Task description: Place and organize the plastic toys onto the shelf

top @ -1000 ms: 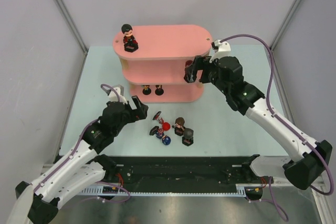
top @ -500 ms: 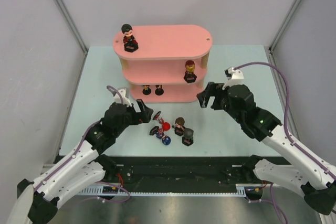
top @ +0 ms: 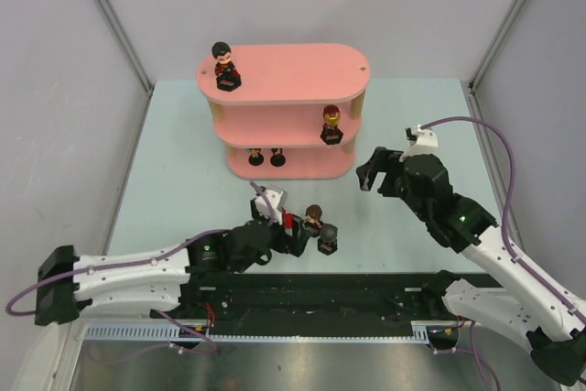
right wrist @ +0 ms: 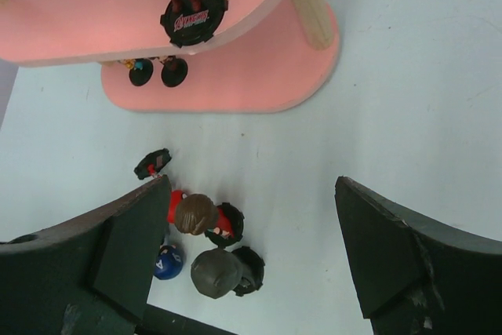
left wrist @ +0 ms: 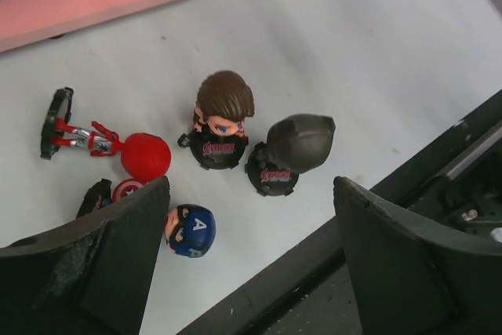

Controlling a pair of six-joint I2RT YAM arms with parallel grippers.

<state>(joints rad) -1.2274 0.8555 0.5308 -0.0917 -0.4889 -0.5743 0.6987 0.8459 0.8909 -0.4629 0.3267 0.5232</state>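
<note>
Pink shelf (top: 293,66) sits toward the far side of the table (top: 174,162) in the top view. A dark-haired figurine (top: 223,65) stands at the left end of its top tier; a red-gold figurine (top: 331,123) stands on the middle tier toward the right end; two small figures (top: 255,158) are on the bottom tier (too tiny to tell which). The left gripper (top: 291,231) is in front of the shelf, right over the loose toys; the right gripper (top: 371,171) hangs just off the shelf's right end, not touching it.

Left wrist view: jaws spread wide, nothing held. In front of the shelf a brown-haired figurine (left wrist: 223,103) and a grey-headed figurine (left wrist: 298,143) stand upright just beside each other; a red-headed figurine (left wrist: 145,156) lies flat on its side; a blue-headed figurine (left wrist: 192,231) looks tipped over, partly hidden behind one finger (left wrist: 110,256).

Right wrist view: jaws wide apart here too, and empty. The shelf's right end fills the top of the frame with the red-gold one upright on the middle tier; the loose cluster sits on the table in front of the shelf.
</note>
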